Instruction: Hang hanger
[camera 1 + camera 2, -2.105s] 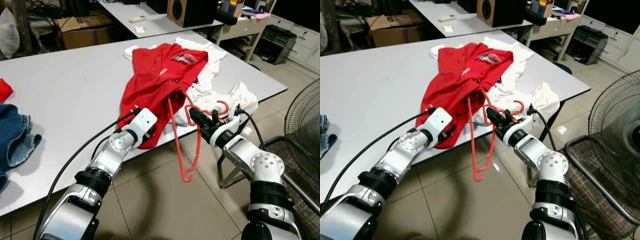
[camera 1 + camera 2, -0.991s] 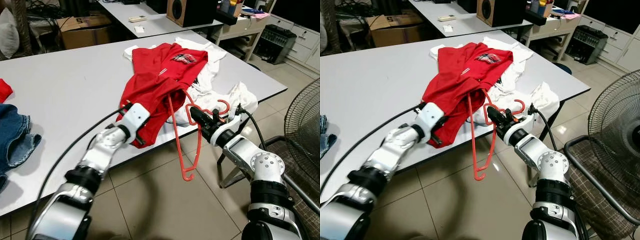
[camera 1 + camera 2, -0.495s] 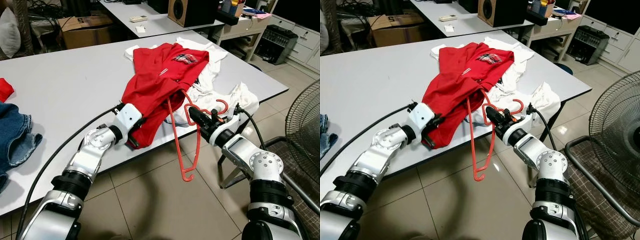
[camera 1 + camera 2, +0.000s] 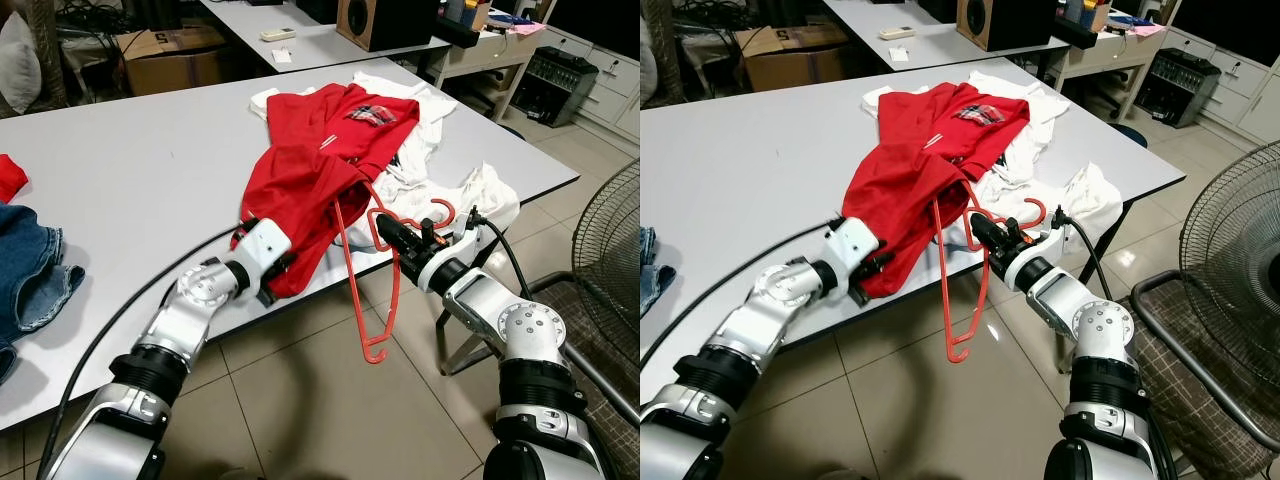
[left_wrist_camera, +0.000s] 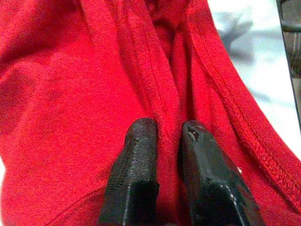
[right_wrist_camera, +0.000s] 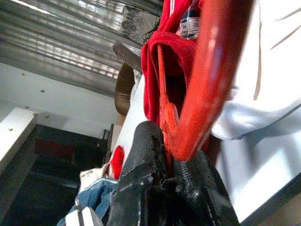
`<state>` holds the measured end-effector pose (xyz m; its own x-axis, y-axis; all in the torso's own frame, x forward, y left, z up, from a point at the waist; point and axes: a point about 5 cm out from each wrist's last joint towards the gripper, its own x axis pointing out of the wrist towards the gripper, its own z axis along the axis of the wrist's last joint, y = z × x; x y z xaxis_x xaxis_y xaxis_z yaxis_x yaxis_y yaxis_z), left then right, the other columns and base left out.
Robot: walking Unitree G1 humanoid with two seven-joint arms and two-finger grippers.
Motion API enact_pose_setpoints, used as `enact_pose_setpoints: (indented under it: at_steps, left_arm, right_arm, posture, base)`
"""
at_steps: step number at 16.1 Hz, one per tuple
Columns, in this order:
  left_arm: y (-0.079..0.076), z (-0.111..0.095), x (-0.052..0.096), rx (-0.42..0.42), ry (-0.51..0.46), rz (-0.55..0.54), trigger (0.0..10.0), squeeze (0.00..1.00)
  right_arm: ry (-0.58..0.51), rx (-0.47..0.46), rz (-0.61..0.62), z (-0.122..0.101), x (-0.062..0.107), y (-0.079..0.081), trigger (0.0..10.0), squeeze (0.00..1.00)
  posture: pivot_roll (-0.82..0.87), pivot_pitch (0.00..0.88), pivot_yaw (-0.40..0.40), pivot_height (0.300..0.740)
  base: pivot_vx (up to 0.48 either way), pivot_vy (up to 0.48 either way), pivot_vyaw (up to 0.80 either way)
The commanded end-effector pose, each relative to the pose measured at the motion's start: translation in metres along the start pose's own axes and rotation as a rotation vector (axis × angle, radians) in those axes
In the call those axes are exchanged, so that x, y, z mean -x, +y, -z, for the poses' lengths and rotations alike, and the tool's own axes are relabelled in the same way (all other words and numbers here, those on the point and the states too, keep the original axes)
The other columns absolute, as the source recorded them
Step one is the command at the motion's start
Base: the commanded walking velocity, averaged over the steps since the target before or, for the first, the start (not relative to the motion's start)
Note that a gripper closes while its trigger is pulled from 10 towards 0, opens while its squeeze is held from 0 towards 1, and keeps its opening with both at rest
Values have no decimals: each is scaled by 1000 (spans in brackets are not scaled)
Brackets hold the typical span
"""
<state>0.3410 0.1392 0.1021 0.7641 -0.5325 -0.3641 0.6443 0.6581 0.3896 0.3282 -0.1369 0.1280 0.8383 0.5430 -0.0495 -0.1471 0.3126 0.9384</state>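
Hanger (image 4: 385,270): red plastic, clamped near its hook by the right gripper (image 4: 385,228); one shoulder is buried in the red shirt (image 4: 315,165), the lower bar hangs past the table edge over the tiled floor (image 4: 300,400).
Right gripper: fingers (image 6: 150,188) pinched tight on the hanger neck, at the near table edge, beside the white cloth (image 4: 470,195).
Left gripper (image 5: 164,136): pressed into the shirt hem at the near table edge; the two fingers (image 5: 136,160) stand close with a fold of red fabric between them, so it appears to be pinching the shirt, though the contact is partly hidden by the fabric.
Red shirt: spread from mid-table to the near edge, its hem drooping slightly over the edge.
Table (image 4: 140,170): grey top; a wide bare area lies left of the shirt; denim (image 4: 30,265) rests at the far left edge.
Room for moving: open floor below the hanger between both arms.
Right side: a chair frame (image 4: 590,330) and a fan grille (image 4: 610,240) stand close beside the right arm.
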Motion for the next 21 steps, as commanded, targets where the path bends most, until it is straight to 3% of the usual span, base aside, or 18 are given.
enact_pose_setpoints:
  at_steps: [1, 6, 12, 13, 14, 18, 21]
  left_arm:
    - [-2, 2, -1, -3, 18, -4, 10000, 0]
    - [7, -6, 5, 69, -85, -12, 10000, 0]
    - [14, -1, 8, 82, -58, -42, 10000, 0]
    - [14, 0, 8, 81, -51, -46, 6392, 0]
    - [14, 1, 8, 83, -44, -49, 0, 0]
    - [19, -1, 10, 89, -69, -69, 0, 0]
    - [25, -15, 17, 81, -170, -96, 0, 0]
  right_arm:
    - [-14, 18, -7, -5, -2, 4, 10000, 0]
    - [-12, 20, -5, -6, -1, 3, 10000, 0]
    - [-8, 21, -7, -6, -1, 4, 10000, 0]
    - [-9, 22, -7, -6, -1, 4, 10000, 0]
    - [-10, 22, -7, -6, -1, 4, 10000, 0]
    - [-15, 23, -2, -7, -1, 3, 10000, 0]
    - [-32, 14, 2, -8, -3, 3, 10000, 0]
  posture:
    - [21, 0, -51, 740]
    - [21, 0, -55, 740]
    - [22, 0, -56, 740]
    - [22, 0, -56, 740]
    - [19, 0, -54, 740]
    - [19, 0, -55, 740]
    - [24, 0, -56, 740]
  base:
    - [0, 0, 0]
    - [0, 0, 0]
    - [0, 0, 0]
    - [0, 0, 0]
    - [0, 0, 0]
    - [0, 0, 0]
    - [0, 0, 0]
